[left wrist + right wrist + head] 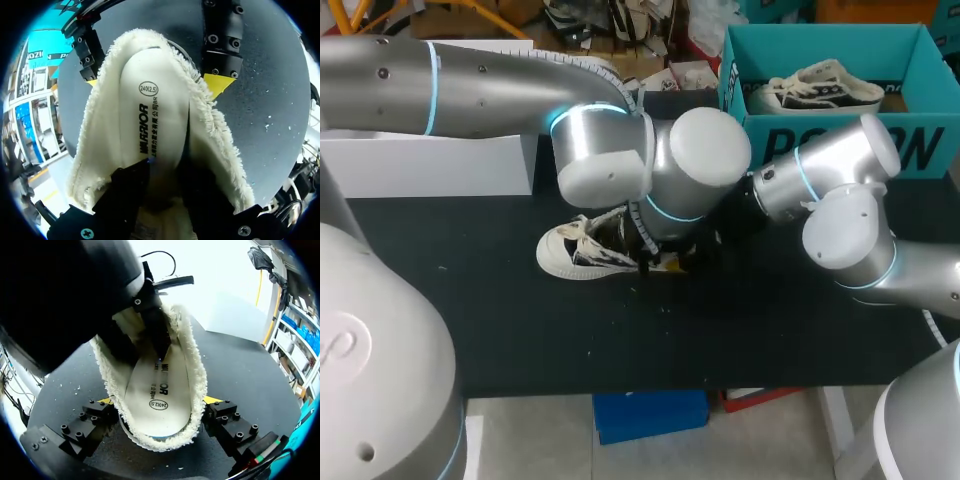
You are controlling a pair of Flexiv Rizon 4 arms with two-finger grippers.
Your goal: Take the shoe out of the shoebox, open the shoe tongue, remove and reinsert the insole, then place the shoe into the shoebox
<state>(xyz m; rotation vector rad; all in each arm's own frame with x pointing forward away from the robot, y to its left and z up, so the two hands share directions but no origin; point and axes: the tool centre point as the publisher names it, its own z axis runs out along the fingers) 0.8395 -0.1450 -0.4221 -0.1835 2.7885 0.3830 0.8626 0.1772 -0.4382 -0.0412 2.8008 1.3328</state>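
My left arm (470,80) comes in from the left and bends down over the middle of the table (620,340), its wrist directly above the shoe (570,255). The shoe lies on its sole, long axis running left to right across the table, with the white toe cap toward my left and the heel toward my right. The left gripper (167,172) points straight down into the shoe's opening. Its fingers stand a little apart with their tips down on the insole (155,115), and nothing shows clamped between them, so I judge it open and pressing, not gripping. The insole lies along the shoe's length inside the fleece lining (100,125), printed face up, and looks close to seated, though the toe end is hidden. At the heel, the right gripper (160,401) straddles the shoe from behind, one yellow tip against each side of the fleecy collar, open and not clamped on the shoe. The right arm (840,170) reaches in from the right, low over the table. Past it, at the far right of the table, stands the teal shoebox (820,45), open on top, with a second shoe (820,90) lying inside. What comes next turns on that axis. The insole probably needs pushing down and along toward the toe, away from the right gripper. The box lies on the heel side, nearer the right arm.
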